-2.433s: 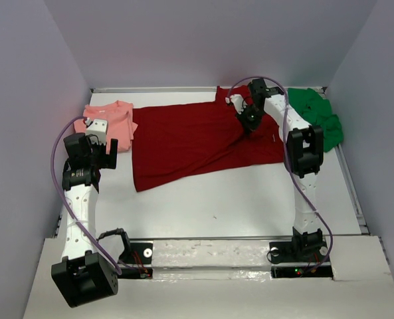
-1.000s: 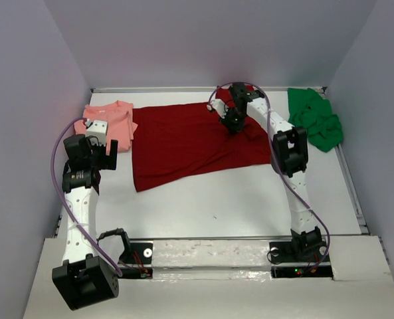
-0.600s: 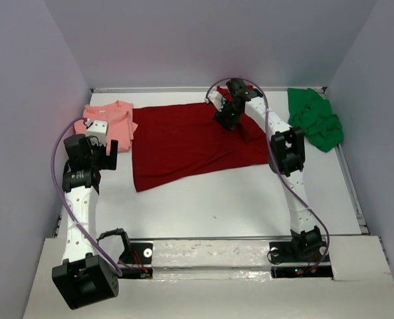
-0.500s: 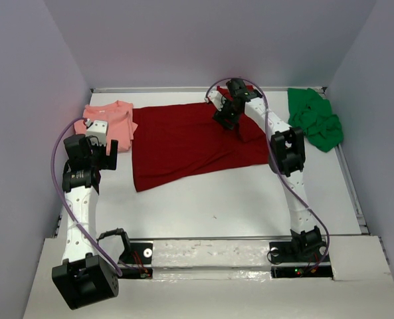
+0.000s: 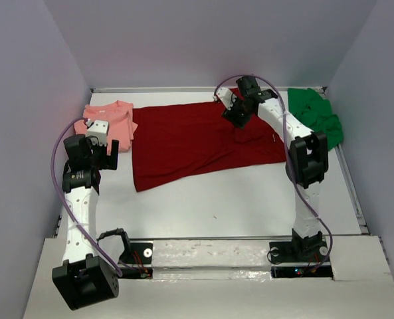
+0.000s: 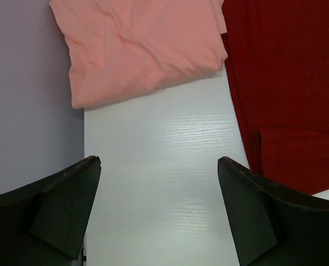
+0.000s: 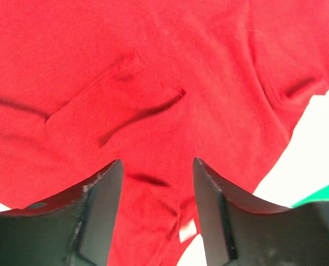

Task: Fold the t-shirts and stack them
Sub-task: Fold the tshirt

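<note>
The dark red t-shirt lies spread across the back middle of the table, with a small fold on its right part. My right gripper hovers over that part, open, with nothing between its fingers. In the right wrist view the right gripper looks down on wrinkled red t-shirt. The salmon pink t-shirt lies folded at the back left. The green t-shirt is bunched at the back right. My left gripper stands wide open over bare table, just short of the pink t-shirt.
Grey walls close in the table on the left, back and right. The red t-shirt's edge runs along the right of the left wrist view. A corner of green cloth shows by the right finger.
My right gripper carried a piece of the red t-shirt to the left, opened and let it go, then moved back to the right. The left arm has not moved.
</note>
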